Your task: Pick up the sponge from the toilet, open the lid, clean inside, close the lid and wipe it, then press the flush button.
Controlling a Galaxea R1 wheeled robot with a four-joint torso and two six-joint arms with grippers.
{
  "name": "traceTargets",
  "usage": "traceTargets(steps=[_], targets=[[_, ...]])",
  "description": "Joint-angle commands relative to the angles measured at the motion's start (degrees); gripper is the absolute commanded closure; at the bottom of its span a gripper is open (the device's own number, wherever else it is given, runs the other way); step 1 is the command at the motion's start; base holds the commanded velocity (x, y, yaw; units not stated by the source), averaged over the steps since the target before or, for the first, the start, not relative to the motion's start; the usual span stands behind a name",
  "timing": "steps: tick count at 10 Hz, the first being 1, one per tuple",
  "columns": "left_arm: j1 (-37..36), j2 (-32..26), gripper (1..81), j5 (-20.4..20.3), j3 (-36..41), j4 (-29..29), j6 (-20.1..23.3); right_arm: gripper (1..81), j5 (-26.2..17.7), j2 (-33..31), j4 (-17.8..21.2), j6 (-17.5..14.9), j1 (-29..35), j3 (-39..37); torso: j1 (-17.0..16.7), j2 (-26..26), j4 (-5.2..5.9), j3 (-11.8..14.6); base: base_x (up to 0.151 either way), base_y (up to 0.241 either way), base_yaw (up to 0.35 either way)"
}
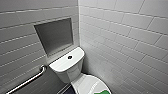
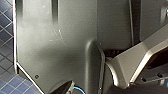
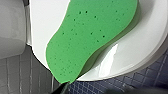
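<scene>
The white toilet (image 1: 67,67) stands in the tiled corner, and the dark round flush button (image 1: 69,57) sits in the middle of its tank top. Below the tank the glossy lid (image 1: 87,83) is down. The bright green sponge (image 1: 105,92) lies on it at the picture's lower edge. In the right wrist view the sponge (image 3: 90,37) lies flat on the lid (image 3: 140,50), one end reaching past the lid's rim over the floor. A dark fingertip (image 3: 62,89) of my right gripper shows right at that end, gripping the sponge. The sponge is held.
A metal grab bar (image 1: 27,81) runs along the left wall, under a recessed niche (image 1: 55,36). Tiled walls close in on the left and the right of the toilet. Dark blue floor tiles (image 3: 105,86) lie beneath the bowl, and the left wrist view has my own dark body before the floor (image 2: 7,82).
</scene>
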Motion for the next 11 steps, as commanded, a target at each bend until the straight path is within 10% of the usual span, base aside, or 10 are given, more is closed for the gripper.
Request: traceTargets(steps=[1, 4, 11], targets=[[-0.1, -0.1, 1.0, 4.1, 0.5, -0.1, 0.1, 1.0, -3.6, -1.0, 1.7, 1.6, 7.2, 0.3, 0.0, 0.0, 0.00, 0.1, 0.000, 0.000, 0.000], [-0.1, -0.1, 1.0, 4.1, 0.5, -0.2, 0.1, 1.0, -3.6, 2.7, 1.8, 6.2, 7.4, -3.4, 4.8, -7.5, 0.00, -0.6, 0.000, 0.000, 0.000], [-0.2, 0.9, 1.0, 4.1, -1.8, -0.2, -0.1, 1.0, -3.5, 5.2, 9.8, 6.1, 8.0, -8.8, 4.1, -6.6, 0.00, -0.7, 0.000, 0.000, 0.000]])
